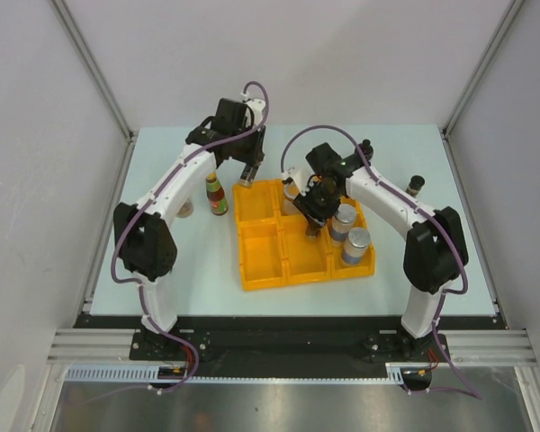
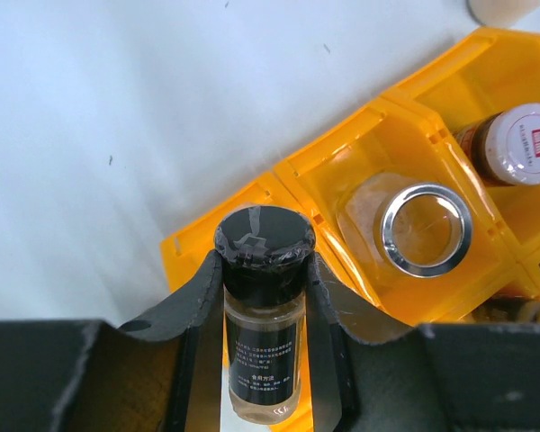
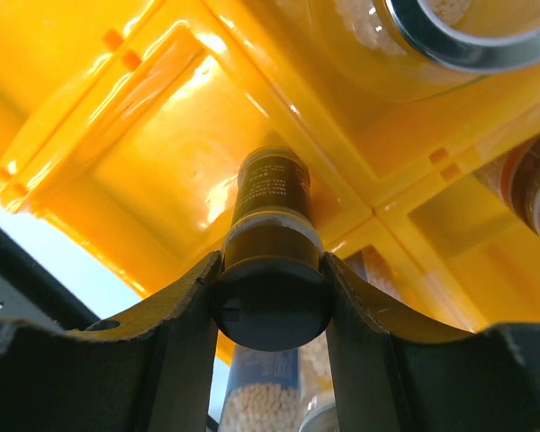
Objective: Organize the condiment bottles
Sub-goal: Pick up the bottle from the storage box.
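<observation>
While silver-lidded jars [image 1: 357,243] already sit in the tray's [image 1: 261,270] lower-right bins, right claw [image 3: 270,270] clamps a dark-capped spice jar [image 3: 270,193] at a middle bin, left claw [image 2: 264,270] pinches a black-capped clear jar [image 2: 264,360] at the upper-left corner; sauce bottle [image 1: 217,193] waits on the table [image 1: 207,279], plenty left

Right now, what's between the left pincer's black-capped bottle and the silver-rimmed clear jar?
Only the yellow plastic tray's compartment wall; left wrist view shows it.

Jaws of the left gripper [image 2: 264,258] pinch a black-capped jar [image 2: 264,360] by the yellow tray [image 2: 342,162] holding a silver-lidded jar [image 2: 426,229]
</observation>
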Robot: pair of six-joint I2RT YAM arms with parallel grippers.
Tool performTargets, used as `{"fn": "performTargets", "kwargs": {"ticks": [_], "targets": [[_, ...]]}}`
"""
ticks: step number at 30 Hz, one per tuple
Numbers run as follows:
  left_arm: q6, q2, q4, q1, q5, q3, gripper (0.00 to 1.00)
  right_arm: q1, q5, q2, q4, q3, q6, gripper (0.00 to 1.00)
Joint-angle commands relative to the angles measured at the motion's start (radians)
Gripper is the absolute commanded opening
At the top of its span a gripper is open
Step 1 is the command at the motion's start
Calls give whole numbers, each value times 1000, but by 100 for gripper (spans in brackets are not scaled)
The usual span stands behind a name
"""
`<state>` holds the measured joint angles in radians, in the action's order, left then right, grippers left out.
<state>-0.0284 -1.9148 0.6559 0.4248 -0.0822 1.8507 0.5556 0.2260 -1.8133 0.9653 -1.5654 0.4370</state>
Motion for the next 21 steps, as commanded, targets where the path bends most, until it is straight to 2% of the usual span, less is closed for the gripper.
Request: {"fn": "performTargets", "kwargs": {"ticks": [1,8,12,14,18,21], "targets": [[-1,91,-88,-4,1,-16,0,16,-66,-35,-53,13,-14,17],[13,183,-128,-4,-1,-123,0,61,-126,-78,-86,38,-17,21],[22,220,-134,-4,-1,-154,0,75,-151,-73,-92,42,-18,34],[25,230,-131,-6,4,-162,0,81,-152,-64,-83,42,-18,38],[27,243,-136,-6,9,-169,0,93,-148,-40,-68,42,-15,60],[25,249,-133,-4,2,-169,0,96,-143,-26,-59,42,-14,70]]}}
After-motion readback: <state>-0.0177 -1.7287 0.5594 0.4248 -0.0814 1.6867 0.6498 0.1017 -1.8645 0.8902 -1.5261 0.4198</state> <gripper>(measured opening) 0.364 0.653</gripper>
